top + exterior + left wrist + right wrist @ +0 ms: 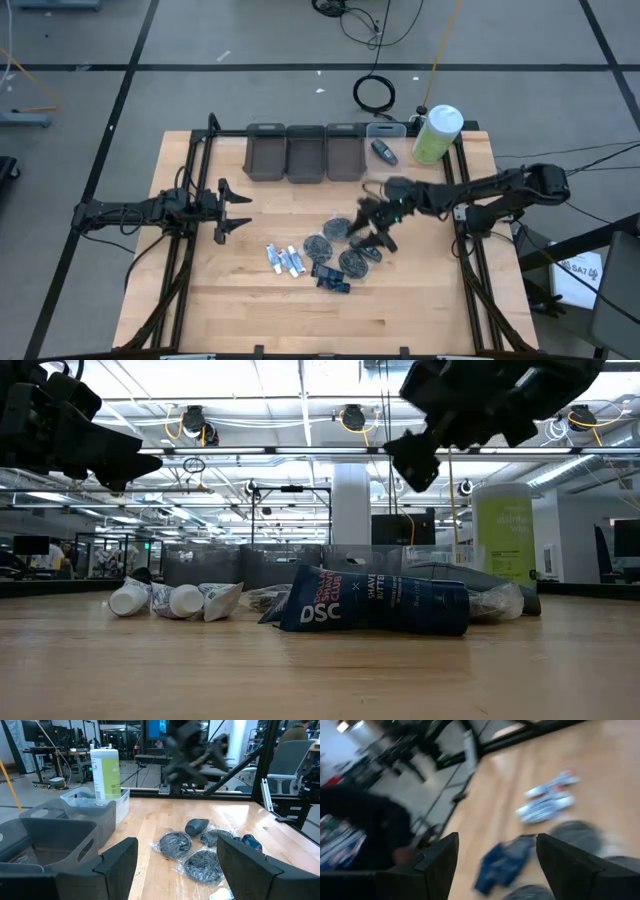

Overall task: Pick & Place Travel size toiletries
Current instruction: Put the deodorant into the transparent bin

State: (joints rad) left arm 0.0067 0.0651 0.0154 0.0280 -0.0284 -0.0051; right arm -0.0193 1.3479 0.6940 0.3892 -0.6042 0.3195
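While the small toiletries lay clustered near the middle of the pale wooden table [200,310], the right gripper [374,222] was held above them with its two dark fingers spread apart and nothing between them, apparently so that one item could be straddled from above. Beneath and beside it were seen three round flat dark grey discs in clear wrap [353,262], two dark blue packets [332,277] and a row of white-and-blue tubes [285,260], all resting on the wood and none yet lifted. A dark oval piece [383,151] lay apart, inside the clear bin beside the tall green bottle with a white cap [436,134]. Three dark grey plastic bins [305,153] stood in a row along the far edge, judged to be the destination for the sorted items. The left gripper [232,210] was parked well to the left of the pile, its fingers likewise apart and empty, presumably kept clear of the working arm.
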